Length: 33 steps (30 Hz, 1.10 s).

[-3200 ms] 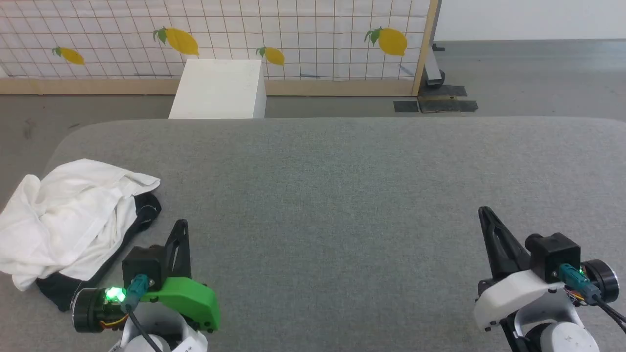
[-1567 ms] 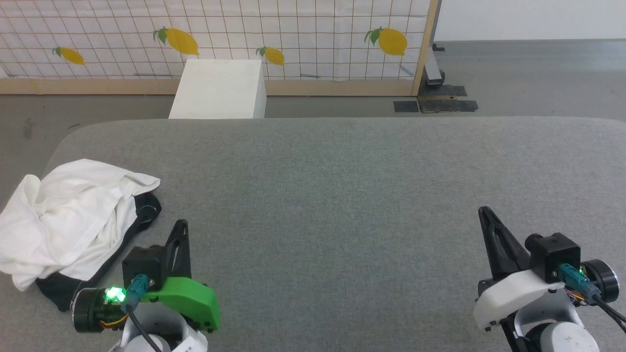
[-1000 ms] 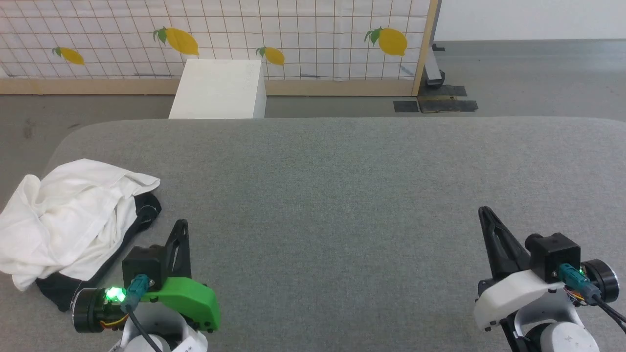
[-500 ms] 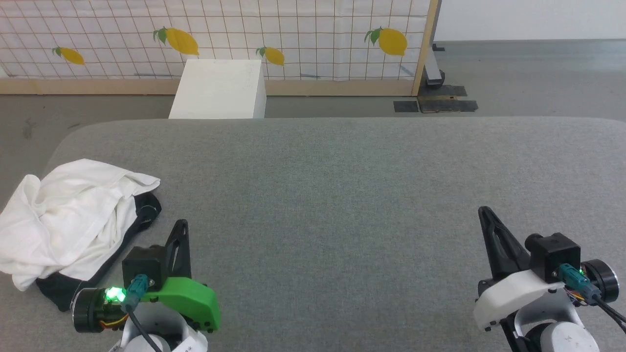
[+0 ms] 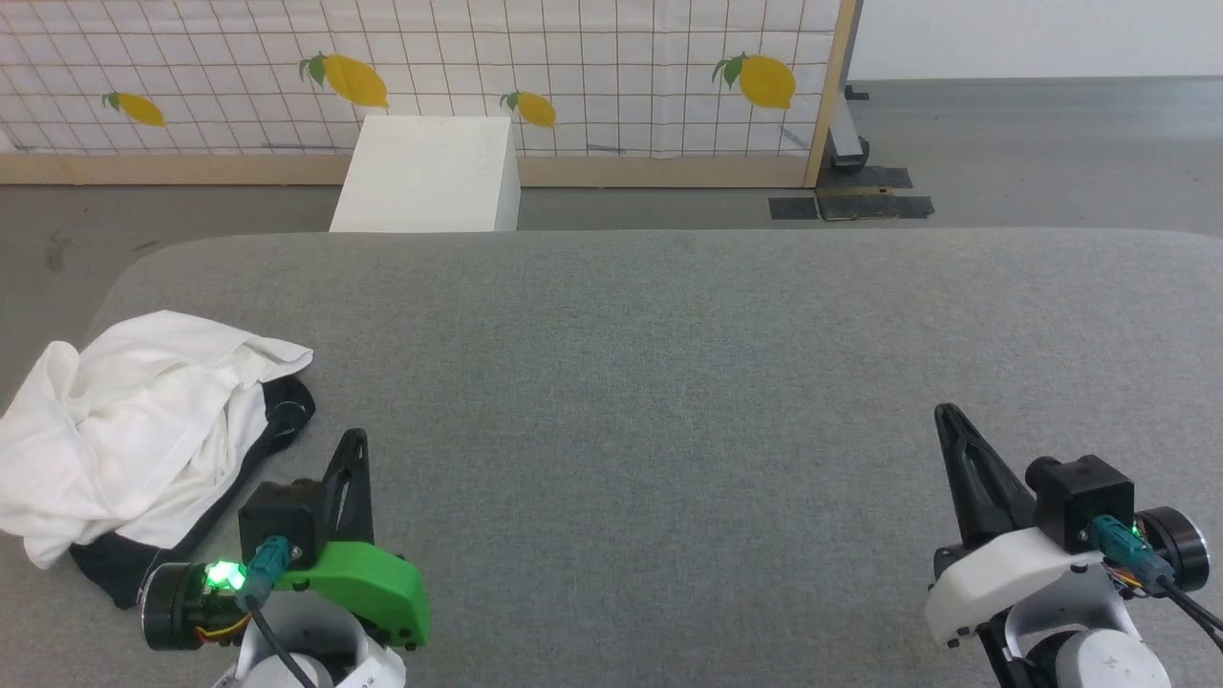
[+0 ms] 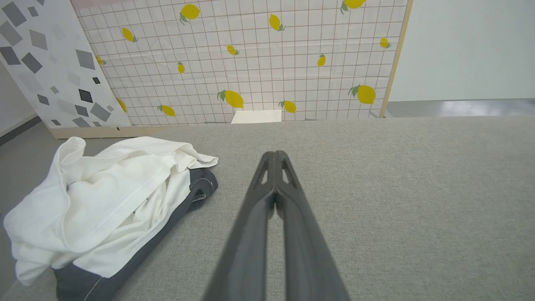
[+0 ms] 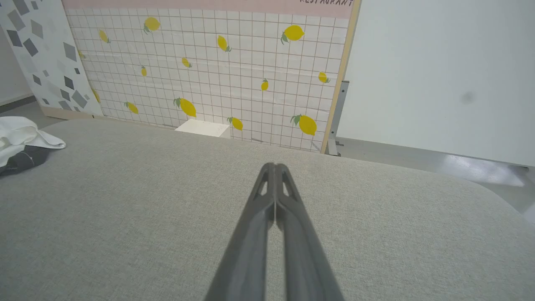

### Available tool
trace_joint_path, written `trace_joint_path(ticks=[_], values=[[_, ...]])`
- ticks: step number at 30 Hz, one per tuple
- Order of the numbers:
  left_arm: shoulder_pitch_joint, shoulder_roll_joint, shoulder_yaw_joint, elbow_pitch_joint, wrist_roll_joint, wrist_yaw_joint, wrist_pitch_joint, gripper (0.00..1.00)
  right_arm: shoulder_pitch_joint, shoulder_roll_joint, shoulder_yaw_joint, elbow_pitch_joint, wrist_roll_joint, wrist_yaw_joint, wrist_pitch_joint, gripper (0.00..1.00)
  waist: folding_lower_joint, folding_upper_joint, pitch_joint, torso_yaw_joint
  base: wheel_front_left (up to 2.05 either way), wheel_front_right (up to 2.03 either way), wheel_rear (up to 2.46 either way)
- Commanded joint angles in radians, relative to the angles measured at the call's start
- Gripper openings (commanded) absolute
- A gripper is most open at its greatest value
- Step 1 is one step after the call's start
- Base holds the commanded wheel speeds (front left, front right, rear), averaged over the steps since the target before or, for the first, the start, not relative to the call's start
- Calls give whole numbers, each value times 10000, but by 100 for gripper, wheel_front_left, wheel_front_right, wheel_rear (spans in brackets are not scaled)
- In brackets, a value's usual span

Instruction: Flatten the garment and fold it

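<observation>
The garment (image 5: 134, 430) lies crumpled in a heap at the left edge of the grey padded table (image 5: 669, 363); its white body is on top and black fabric pokes out below and at the right. It also appears in the left wrist view as the garment (image 6: 104, 200) and small at the far left of the right wrist view, garment (image 7: 21, 138). My left gripper (image 5: 355, 440) hovers just right of the heap, shut, holding nothing, fingertips together (image 6: 275, 155). My right gripper (image 5: 946, 413) is shut over bare table at the lower right, tips together (image 7: 274, 166).
A white box (image 5: 430, 172) stands on the floor beyond the table's far edge. Behind it runs a lemon-patterned tiled panel (image 5: 573, 67) with a wooden frame. Grey floor lies to the left of the table and at the far right.
</observation>
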State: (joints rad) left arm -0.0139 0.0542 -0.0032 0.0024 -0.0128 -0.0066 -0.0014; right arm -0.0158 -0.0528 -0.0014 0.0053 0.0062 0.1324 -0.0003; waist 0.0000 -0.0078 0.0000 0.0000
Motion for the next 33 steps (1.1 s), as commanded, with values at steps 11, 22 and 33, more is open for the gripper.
trace_joint_path(ticks=[11, 22, 33], values=[[139, -40, 32, -24, 128, 66, 14, 0, 158, 26, 14, -53, -62, -17, 3, 0, 0, 77, 0, 0, 0, 0, 0], [139, -40, 32, -24, 128, 66, 14, 0, 158, 26, 14, -53, -62, -17, 3, 0, 0, 77, 0, 0, 0, 0, 0], [139, -40, 32, -24, 128, 66, 14, 0, 158, 26, 14, -53, -62, -17, 3, 0, 0, 77, 0, 0, 0, 0, 0]])
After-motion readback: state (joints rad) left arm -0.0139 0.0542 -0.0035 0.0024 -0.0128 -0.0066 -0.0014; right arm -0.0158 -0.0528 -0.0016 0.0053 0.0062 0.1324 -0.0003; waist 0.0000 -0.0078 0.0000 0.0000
